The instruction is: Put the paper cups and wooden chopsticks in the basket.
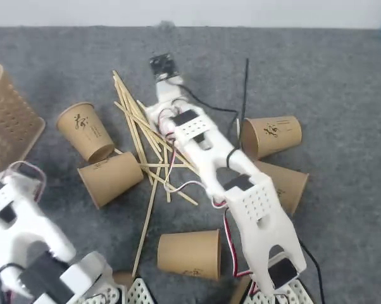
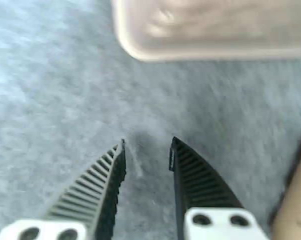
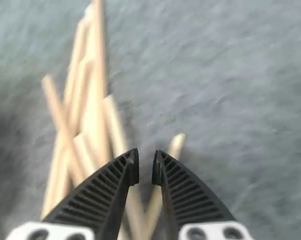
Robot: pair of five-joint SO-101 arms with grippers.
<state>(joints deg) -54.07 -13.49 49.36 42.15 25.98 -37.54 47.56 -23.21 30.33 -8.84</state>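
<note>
Wooden chopsticks [image 1: 142,130] lie in a loose fan on the grey carpet, with several paper cups on their sides around them: two to the left [image 1: 86,131] [image 1: 110,178], one near the front [image 1: 190,253], two to the right [image 1: 273,135] [image 1: 287,185]. My right gripper [image 1: 164,68] [image 3: 145,160] hovers over the far end of the chopsticks [image 3: 88,125]. Its jaws are almost together with nothing visibly clamped. My left gripper [image 2: 148,150] is open over bare carpet, facing the basket [image 2: 210,35]. The woven basket [image 1: 7,120] stands at the far left.
The right arm [image 1: 241,190] stretches diagonally across the middle, above some chopsticks and next to the right-hand cups. A black cable [image 1: 244,88] runs along the carpet behind it. The left arm [image 1: 26,247] sits folded at the front left corner.
</note>
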